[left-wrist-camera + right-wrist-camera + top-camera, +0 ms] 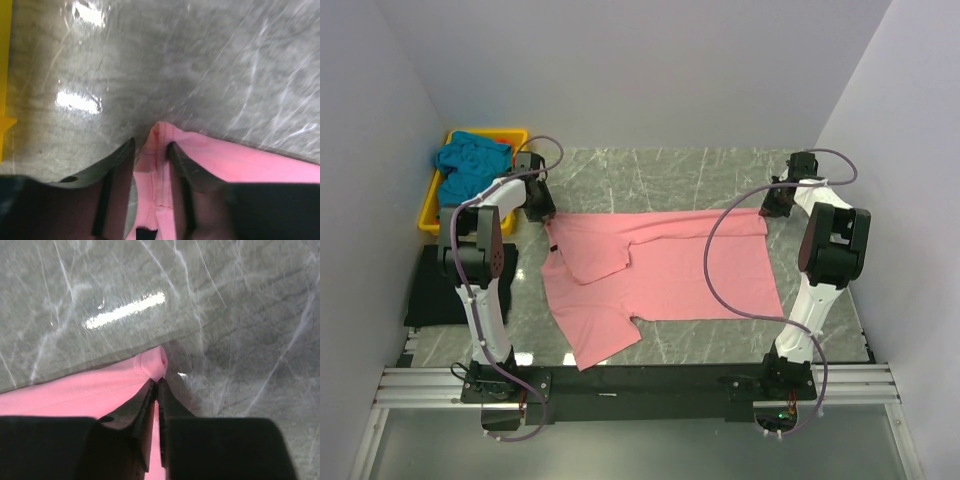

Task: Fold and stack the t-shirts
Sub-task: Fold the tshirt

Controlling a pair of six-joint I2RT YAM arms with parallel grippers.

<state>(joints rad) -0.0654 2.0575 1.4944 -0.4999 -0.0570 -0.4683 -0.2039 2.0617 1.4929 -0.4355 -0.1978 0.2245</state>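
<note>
One pink t-shirt (pixel 660 275) lies spread flat on the table (pixel 650 170), a sleeve folded in. Bare table lies beyond its far edge. The right tool (pixel 156 385) pinches the far right corner tight. The left tool (pixel 150 145) has its fingers apart around the far left corner, not squeezing. A blue t-shirt (pixel 470 165) sits crumpled in the yellow tray (pixel 428 212), partly hidden by the left arm (pixel 480 250).

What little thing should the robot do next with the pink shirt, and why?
Probably open the left gripper further to let go of the salmon pink cloth t-shirt. It straddles a far corner with a gap showing, while the right gripper still pinches the other far corner.
</note>
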